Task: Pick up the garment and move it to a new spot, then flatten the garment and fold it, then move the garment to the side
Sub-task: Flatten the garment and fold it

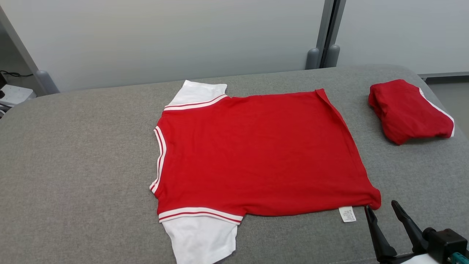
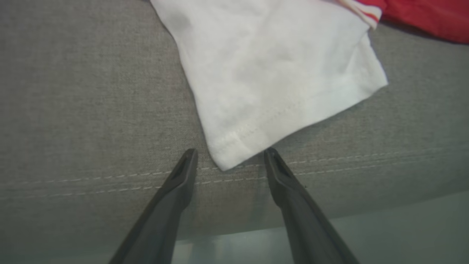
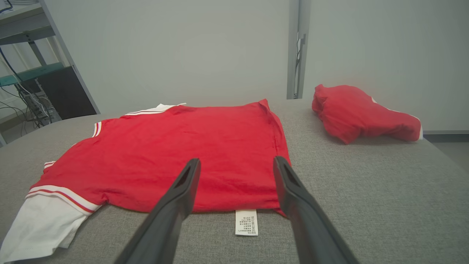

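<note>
Shirt (image 1: 256, 154) lies flat. Left pincer (image 2: 230, 152) spread at the white sleeve (image 2: 278, 66), right pincer (image 1: 381, 205) spread at the hem corner (image 1: 372, 201), near table (image 1: 73, 165) edge. Prepping the fold, probably.

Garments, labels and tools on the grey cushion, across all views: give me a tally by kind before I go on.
Flat red shirt, white sleeves: 1
Folded red bundle: 1
White care label: 1
Tools, both open: 2, the left tool and the right tool
Total: 5
</note>
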{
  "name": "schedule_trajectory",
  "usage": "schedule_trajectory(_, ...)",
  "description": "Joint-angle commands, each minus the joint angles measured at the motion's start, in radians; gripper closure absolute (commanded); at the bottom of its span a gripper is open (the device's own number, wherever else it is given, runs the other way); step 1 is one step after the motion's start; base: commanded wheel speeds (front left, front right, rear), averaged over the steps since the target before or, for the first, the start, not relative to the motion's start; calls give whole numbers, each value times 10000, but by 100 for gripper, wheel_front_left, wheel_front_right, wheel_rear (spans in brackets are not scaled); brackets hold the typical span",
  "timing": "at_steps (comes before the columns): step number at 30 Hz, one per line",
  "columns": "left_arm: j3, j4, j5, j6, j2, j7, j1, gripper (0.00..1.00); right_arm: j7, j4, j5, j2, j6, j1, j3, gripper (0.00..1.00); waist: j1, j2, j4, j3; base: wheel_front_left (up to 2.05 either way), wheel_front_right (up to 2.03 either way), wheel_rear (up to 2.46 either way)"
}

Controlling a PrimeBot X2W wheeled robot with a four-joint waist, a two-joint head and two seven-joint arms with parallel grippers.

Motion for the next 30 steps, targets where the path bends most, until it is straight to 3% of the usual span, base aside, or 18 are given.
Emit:
schedule_trajectory(1,221,-29,-63,104,16,-154,-536,11,-132,-221,51,-274,12,-377,181,0,0,0,-15,19,0,0,0)
schedule_trajectory(3,135,119,-162,138,16,-204,-643,23,-132,-223,51,-298,12,-399,190,0,0,0,-38,48,0,0,0)
schedule_trajectory(4,83,184,-207,150,16,-224,-692,47,-132,-224,52,-318,12,-408,193,0,0,0,-46,59,0,0,0)
schedule_trajectory(5,28,240,-248,153,16,-242,-737,61,-132,-226,57,-336,12,-416,190,0,0,0,-52,71,0,0,0)
schedule_trajectory(6,-45,298,-279,126,16,-256,-778,95,-132,-227,61,-353,12,-422,186,0,0,0,-58,81,0,0,0)
schedule_trajectory(7,-101,350,-324,94,16,-268,-809,100,-132,-228,61,-370,12,-427,181,0,0,0,-60,90,0,0,0)
schedule_trajectory(16,-262,404,-76,44,147,-369,-987,100,-132,527,409,-327,12,-347,110,0,0,0,129,150,0,0,0)
schedule_trajectory(23,173,-1342,1206,418,958,-380,-607,100,-130,3765,1556,-68,12,-1698,10,0,0,0,529,409,0,0,0)
schedule_trajectory(30,436,-2196,1717,495,1131,-381,-410,100,-131,5728,2344,-95,12,-3046,199,0,0,0,826,633,0,0,0)
